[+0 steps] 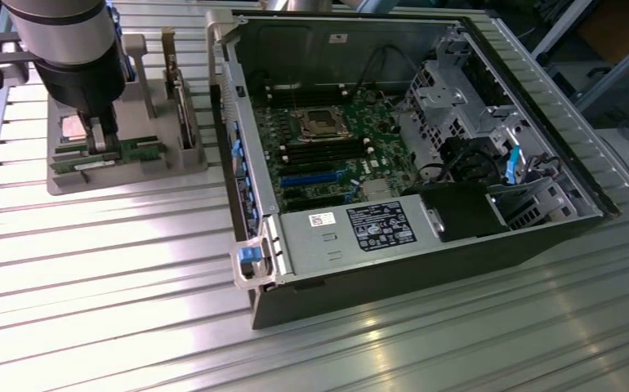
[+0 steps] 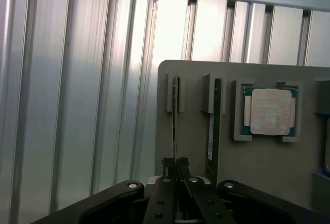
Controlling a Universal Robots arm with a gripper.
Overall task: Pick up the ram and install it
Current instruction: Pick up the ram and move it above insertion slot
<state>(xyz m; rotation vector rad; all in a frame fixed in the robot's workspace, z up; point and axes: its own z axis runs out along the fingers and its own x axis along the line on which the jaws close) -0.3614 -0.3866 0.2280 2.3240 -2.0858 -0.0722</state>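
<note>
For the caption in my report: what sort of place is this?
Probably a robot test bench for computer assembly: an open computer case lies on a ribbed aluminium table, and a grey holder beside it keeps a processor and the ram.

A holder (image 1: pixel 189 155) rests on the table (image 1: pixel 96 269) at the exterior view's left. The open computer case (image 1: pixel 424 269) is just beside it on that view's right, with a motherboard (image 1: pixel 331 151) lying inside. In the holder the ram (image 2: pixel 175 105) stands on edge in a slot, with a second stick (image 2: pixel 216 116) in the neighbouring slot and a processor (image 2: pixel 270 112) in a recess beyond that. The gripper (image 2: pixel 175 163) sits over the holder, clamped on the ram near its middle.
</note>
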